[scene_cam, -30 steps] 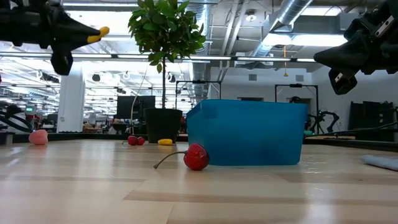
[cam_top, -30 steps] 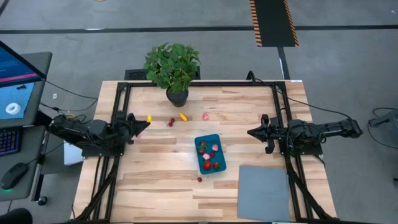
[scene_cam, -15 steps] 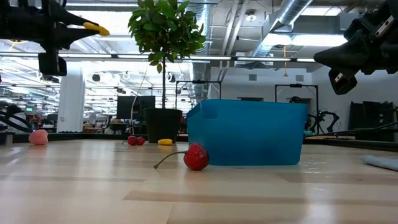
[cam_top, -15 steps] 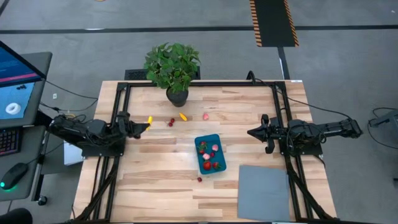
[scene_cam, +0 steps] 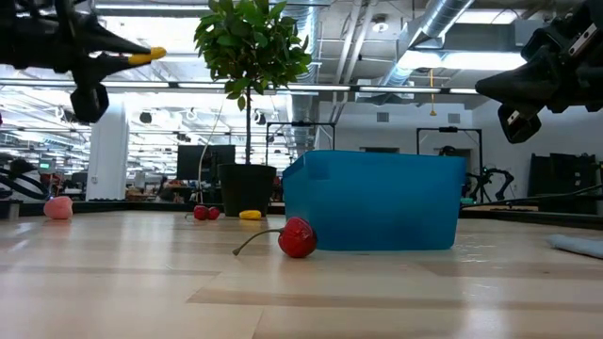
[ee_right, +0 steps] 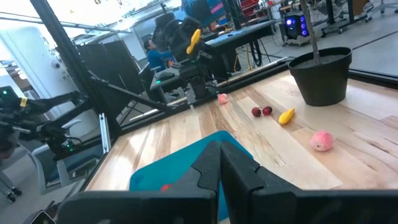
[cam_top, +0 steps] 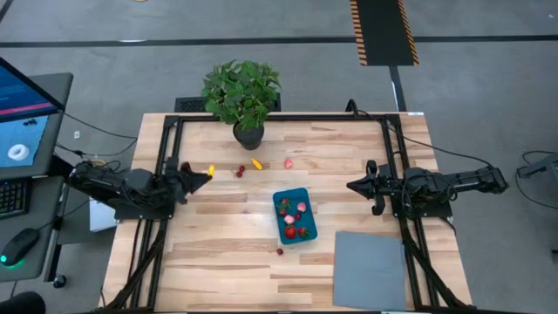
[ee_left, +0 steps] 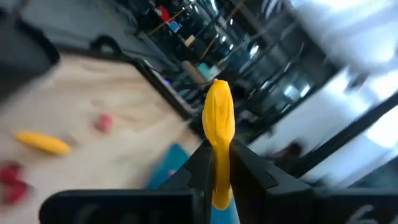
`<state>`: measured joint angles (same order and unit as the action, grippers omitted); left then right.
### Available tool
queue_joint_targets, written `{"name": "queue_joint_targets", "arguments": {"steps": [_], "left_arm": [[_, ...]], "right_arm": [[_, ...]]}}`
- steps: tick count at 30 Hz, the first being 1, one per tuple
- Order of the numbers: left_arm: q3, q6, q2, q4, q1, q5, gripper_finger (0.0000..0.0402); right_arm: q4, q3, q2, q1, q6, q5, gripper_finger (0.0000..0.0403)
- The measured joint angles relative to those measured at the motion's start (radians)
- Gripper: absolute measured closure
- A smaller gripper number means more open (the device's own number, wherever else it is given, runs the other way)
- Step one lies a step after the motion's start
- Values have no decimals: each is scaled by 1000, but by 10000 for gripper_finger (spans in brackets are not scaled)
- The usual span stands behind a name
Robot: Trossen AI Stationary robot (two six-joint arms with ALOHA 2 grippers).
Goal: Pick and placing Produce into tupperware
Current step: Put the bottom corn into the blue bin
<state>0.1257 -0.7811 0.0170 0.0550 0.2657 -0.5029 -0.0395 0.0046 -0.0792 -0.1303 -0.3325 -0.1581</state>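
Note:
My left gripper [cam_top: 206, 173] hovers over the table's left side, shut on a small yellow produce piece [ee_left: 219, 112], which also shows in the low view [scene_cam: 151, 55]. The teal-blue tupperware [cam_top: 294, 215] stands mid-table on its base with several red and pink pieces inside. Loose produce lies on the wood: two red cherries [cam_top: 240, 172], a yellow-orange piece [cam_top: 256, 162], a pink piece [cam_top: 289, 162] and a red stemmed piece [scene_cam: 298, 237] beside the tub. My right gripper [cam_top: 353, 186] waits shut and empty over the table's right side. My left gripper pinches the yellow piece by its near end [ee_left: 217, 140] between its two fingertips [ee_left: 203, 158]. The fingers lie level, pointing toward the table's right, and most of the piece sticks out beyond them. It is lifted clear, high above the wood.
A potted green plant [cam_top: 244, 96] stands at the far edge, just behind the loose pieces. A flat grey mat [cam_top: 370, 269] lies at the near right corner. Black frame rails [cam_top: 166, 157] run along both sides by the arms. Bare wood lies between the tub and the left gripper.
My left gripper has rolled about its own axis while staying in place, and the yellow piece has turned with it, still pinched and clear of the table.

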Motion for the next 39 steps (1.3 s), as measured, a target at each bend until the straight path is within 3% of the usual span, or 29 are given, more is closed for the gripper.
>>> {"name": "queue_joint_targets", "arguments": {"steps": [12, 18, 24, 27, 34, 39], "left_arm": [[0, 641, 0, 65, 0, -105, 372], [1, 879, 14, 94, 0, -335, 372], [1, 876, 40, 76, -19, -412, 372], [1, 847, 60, 64, -20, -366, 372], [1, 611, 128, -60, -20, -235, 372], [1, 512, 248, -186, -20, -132, 372]], "right_arm": [[0, 0, 0, 0, 1, 0, 371], [0, 0, 0, 0, 0, 0, 371], [0, 0, 0, 2, 0, -1, 371], [0, 0, 0, 9, 0, -3, 371], [0, 0, 0, 29, -19, -4, 372], [0, 0, 0, 28, -19, -4, 372]]}}
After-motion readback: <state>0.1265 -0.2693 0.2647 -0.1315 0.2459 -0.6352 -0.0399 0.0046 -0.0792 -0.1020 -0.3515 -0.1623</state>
